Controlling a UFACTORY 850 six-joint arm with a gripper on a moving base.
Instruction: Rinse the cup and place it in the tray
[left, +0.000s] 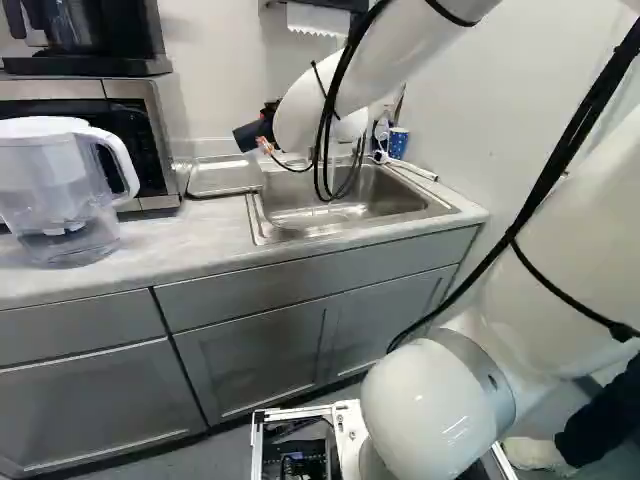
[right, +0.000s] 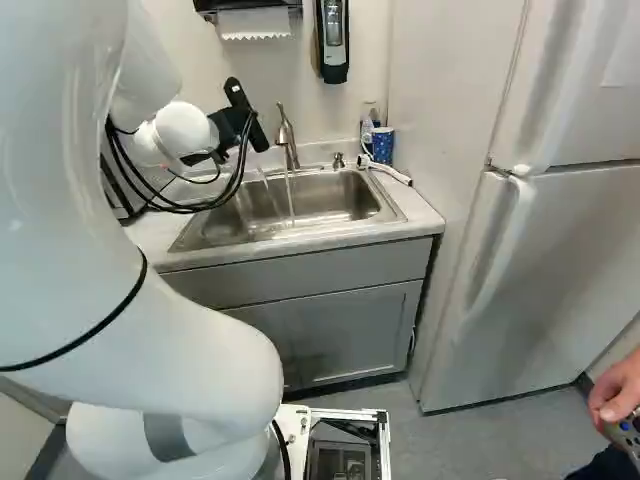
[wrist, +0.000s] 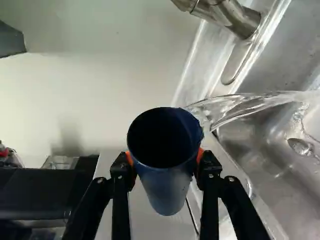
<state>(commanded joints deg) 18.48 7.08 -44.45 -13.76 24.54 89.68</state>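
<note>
Cup (wrist: 167, 175) is in my gripper (left: 263, 142), held: orange pads (wrist: 200, 156) press it from both sides, mouth facing the wrist camera. It's tilted, with water (wrist: 250, 105) trailing off the rim down toward the sink (right: 340, 195). So the cup is up in the air, not in the tray (left: 225, 176); in the left base view it shows above where tray and sink meet.

Faucet (right: 286, 138) is on, a second stream dropping into the sink beside the one from the cup. Tray sits on the countertop (left: 170, 240), just beside the sink, between it and the microwave (left: 160, 130). Pitcher (left: 60, 190) stands on the same countertop, in front of the microwave; coffee maker (left: 100, 30) on top of that.

Other side of the sink: blue patterned cup (right: 383, 146), clear bottle (right: 367, 128) next to it, white hose (right: 388, 172) near both. Refrigerator (right: 560, 240) is at the right of the right base view.
</note>
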